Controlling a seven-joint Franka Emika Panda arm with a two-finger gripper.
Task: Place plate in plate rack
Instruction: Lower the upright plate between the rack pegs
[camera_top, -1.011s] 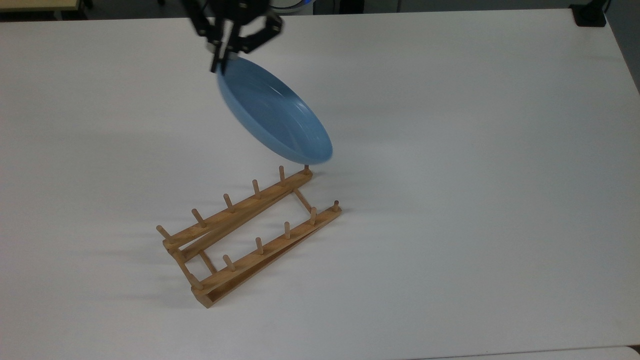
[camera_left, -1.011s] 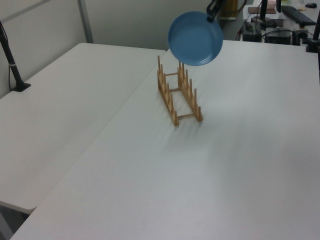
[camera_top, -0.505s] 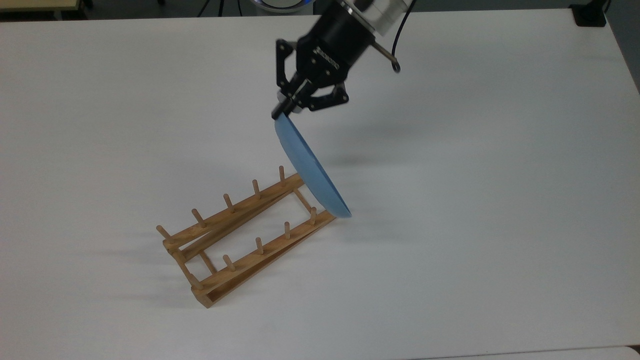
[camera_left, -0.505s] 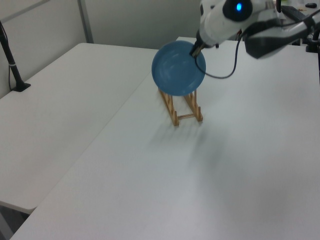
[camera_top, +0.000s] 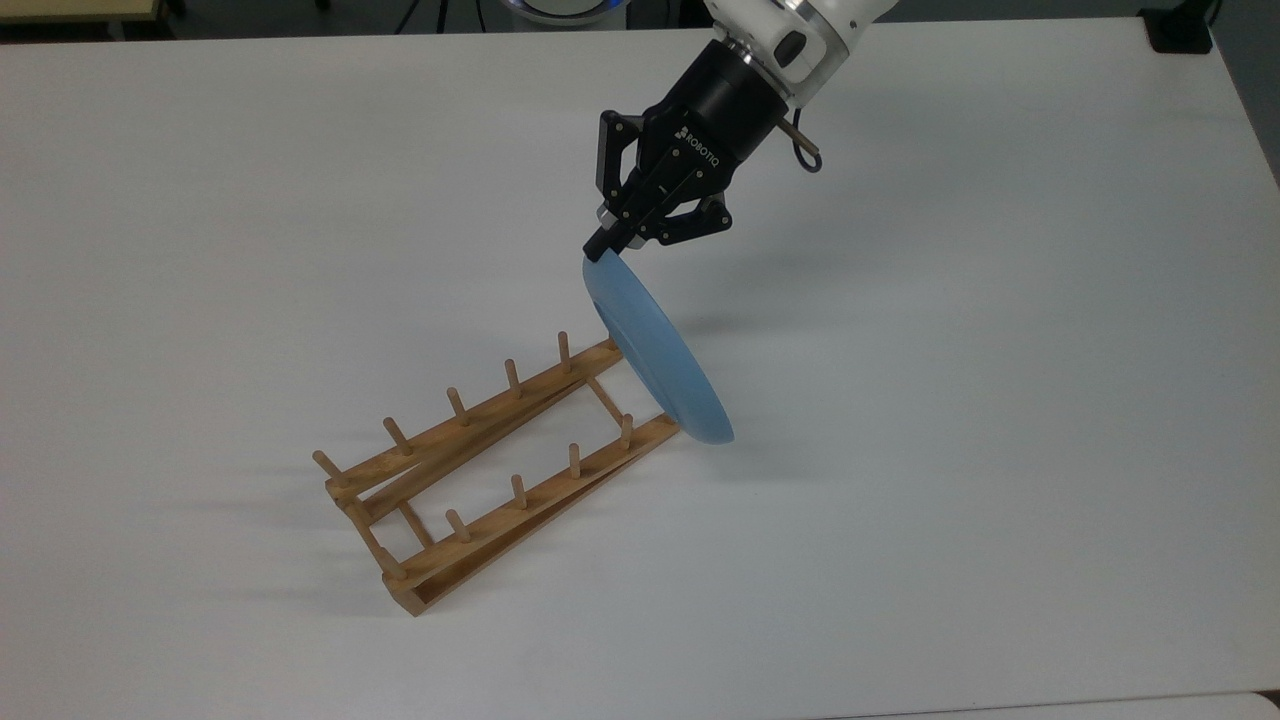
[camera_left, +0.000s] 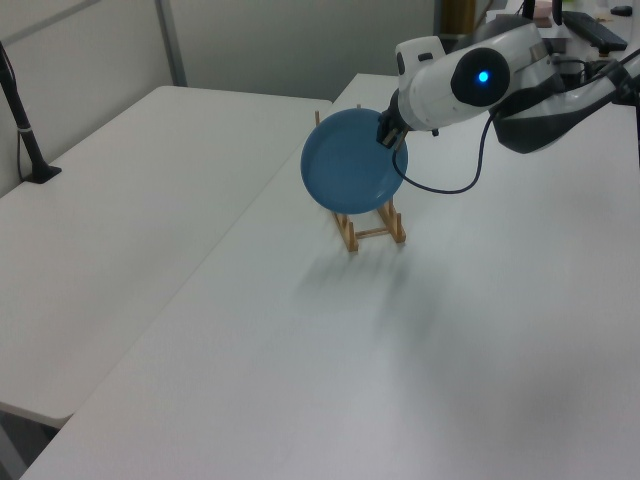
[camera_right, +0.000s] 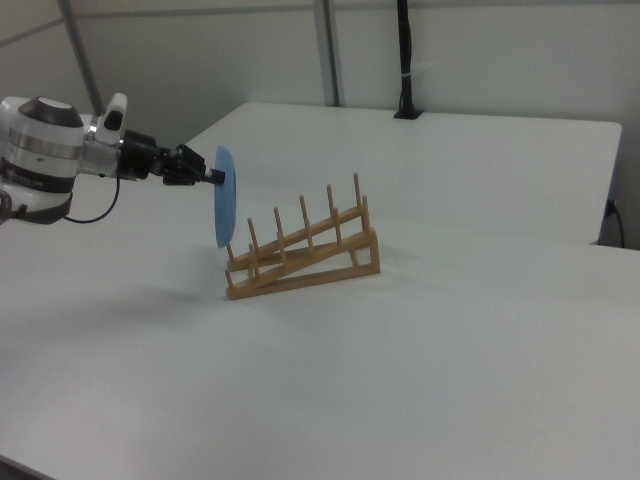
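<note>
The light-blue plate (camera_top: 655, 350) hangs upright on its edge, tilted, above the table. My gripper (camera_top: 605, 245) is shut on its upper rim. The plate's lower edge is level with the end of the wooden plate rack (camera_top: 490, 470) at the top view's right. In the right view the plate (camera_right: 223, 197) shows edge-on in my gripper (camera_right: 212, 177), just outside the low end of the plate rack (camera_right: 305, 255) and above the table. In the left view the plate (camera_left: 352, 175) faces the camera, held by my gripper (camera_left: 390, 135), and hides most of the plate rack (camera_left: 372, 228).
The white table (camera_top: 950, 400) spreads wide around the rack. A black clamp (camera_top: 1180, 30) sits at its far right corner in the top view. A second table with a black post (camera_left: 25, 130) adjoins it at the left view's left. A black pole (camera_right: 405, 60) rises at the back in the right view.
The arm came down from the top view's upper left, carrying the plate and turning it edge-on. In the last half second it shifted slightly toward the top view's right, past the rack's end.
</note>
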